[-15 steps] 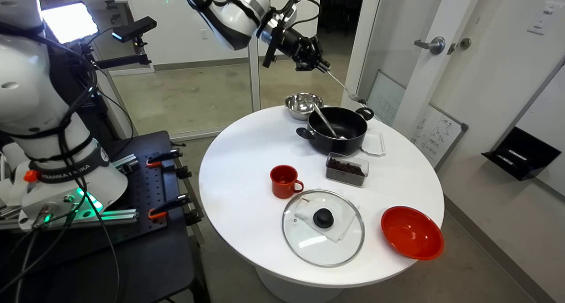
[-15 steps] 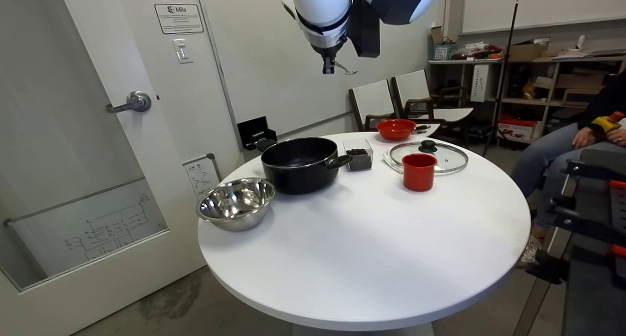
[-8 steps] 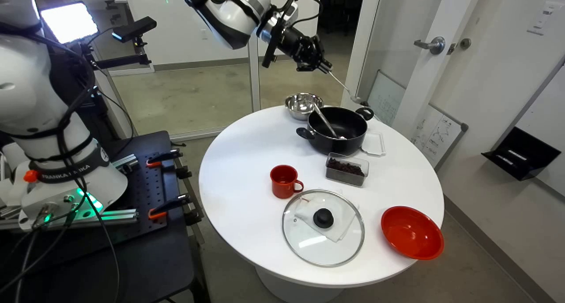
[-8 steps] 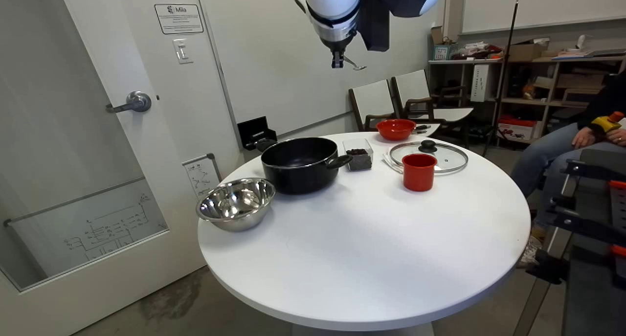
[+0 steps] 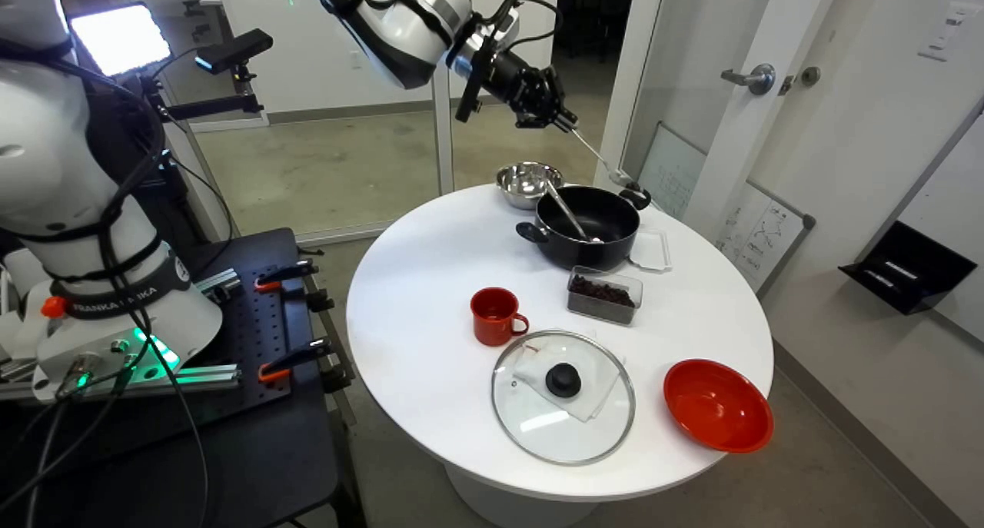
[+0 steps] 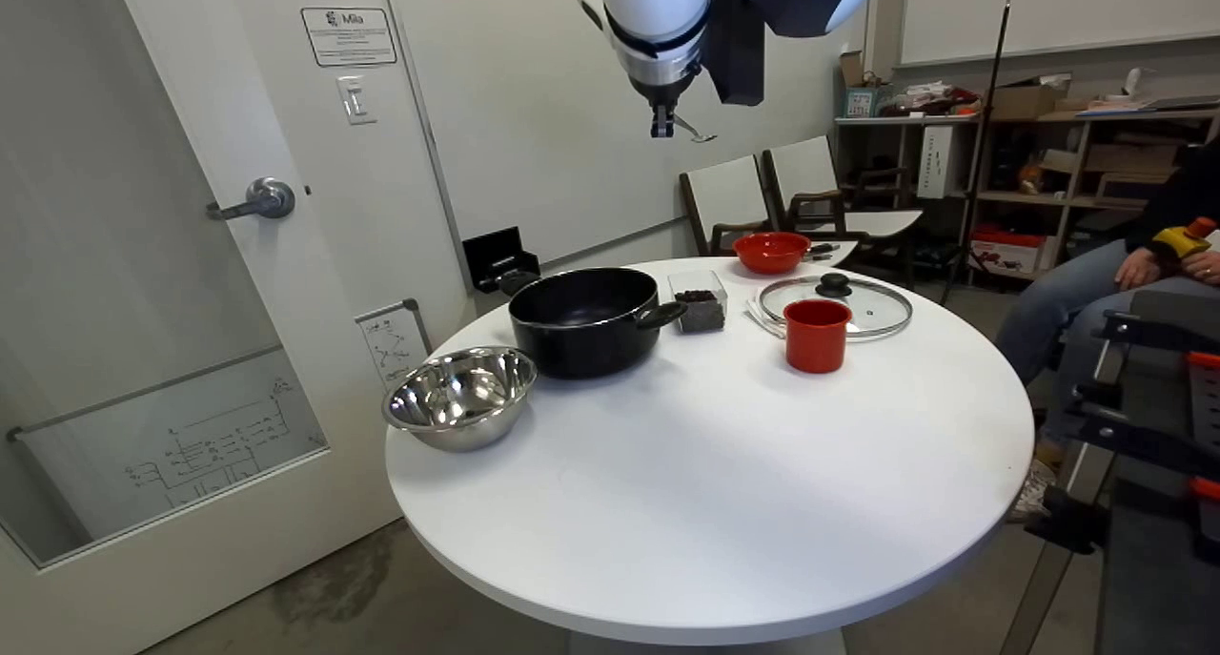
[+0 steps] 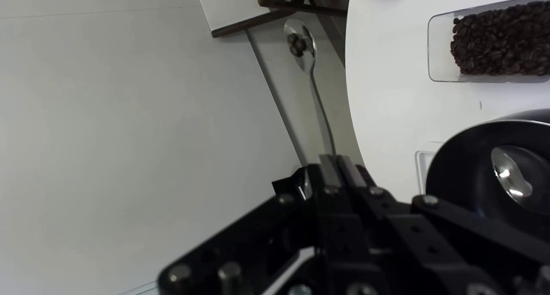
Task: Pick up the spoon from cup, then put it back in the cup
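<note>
Spoon [image 7: 316,89] w/ beans [image 7: 299,45] gripped in hand [image 7: 336,159]; pick prob. done. Next: carry level to mug [image 5: 493,322], lower in.

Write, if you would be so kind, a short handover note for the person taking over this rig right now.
The tool is shut on the spoon by its handle, holding it in the air.
The spoon's bowl carries a few dark beans.
The red mug stands upright on the white table; no spoon sticks out of it.
Done: spoon picked up.
Left: bring it to the red mug, lower it in, release. Moving smoothly is probably wise, as the dark beans could spill.
</note>
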Controlling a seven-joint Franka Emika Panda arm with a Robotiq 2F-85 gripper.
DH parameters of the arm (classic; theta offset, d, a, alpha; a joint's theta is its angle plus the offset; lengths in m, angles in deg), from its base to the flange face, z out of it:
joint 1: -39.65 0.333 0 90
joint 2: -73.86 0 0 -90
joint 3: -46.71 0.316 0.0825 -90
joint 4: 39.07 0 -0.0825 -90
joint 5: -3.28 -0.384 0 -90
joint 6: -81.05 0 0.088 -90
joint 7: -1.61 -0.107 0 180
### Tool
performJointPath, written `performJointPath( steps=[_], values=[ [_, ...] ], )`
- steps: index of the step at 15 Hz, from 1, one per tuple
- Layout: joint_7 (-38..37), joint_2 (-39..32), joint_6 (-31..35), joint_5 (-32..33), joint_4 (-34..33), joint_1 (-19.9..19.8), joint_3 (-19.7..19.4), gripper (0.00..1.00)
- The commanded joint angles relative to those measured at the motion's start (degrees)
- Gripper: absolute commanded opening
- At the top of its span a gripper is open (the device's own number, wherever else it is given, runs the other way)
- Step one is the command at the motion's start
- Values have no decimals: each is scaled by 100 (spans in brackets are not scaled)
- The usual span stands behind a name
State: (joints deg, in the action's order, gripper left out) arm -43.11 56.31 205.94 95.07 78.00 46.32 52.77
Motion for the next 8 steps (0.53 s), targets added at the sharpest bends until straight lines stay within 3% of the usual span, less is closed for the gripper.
performJointPath(
  steps=[1,8],
  values=[
    [-285,-31,195,264,21,-32,23,1],
    [-659,-344,428,607,-142,-112,-4,1]
  ],
)
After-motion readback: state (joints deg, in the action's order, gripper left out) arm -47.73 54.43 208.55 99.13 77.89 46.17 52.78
